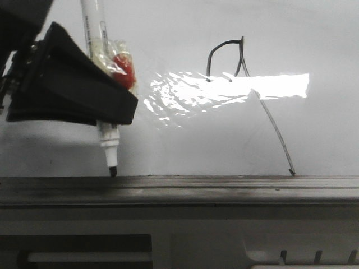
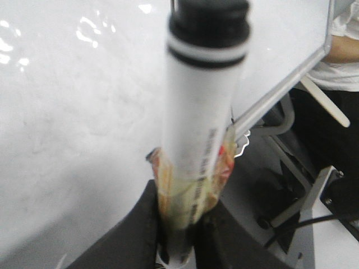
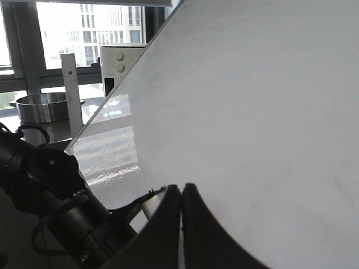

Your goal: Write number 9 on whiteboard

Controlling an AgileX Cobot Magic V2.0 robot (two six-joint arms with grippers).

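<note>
White marker pen [image 2: 199, 129], black-capped end toward the camera, printed text running along its barrel, is sitting clamped between the left gripper's [image 2: 182, 235] dark fingers [image 2: 134, 235], wrapped there in yellowish tape. Glossy whiteboard [image 2: 78, 112] is lying behind, its metal-framed edge [image 2: 286, 84] running diagonally.

The whiteboard [image 1: 314, 134] carries dark strokes at 3 o'clock of the left hand [image 1: 98, 106]; the grey rail [image 1: 224, 190] bars 6 o'clock, apparently touching the marker tip [image 1: 113, 170].
</note>
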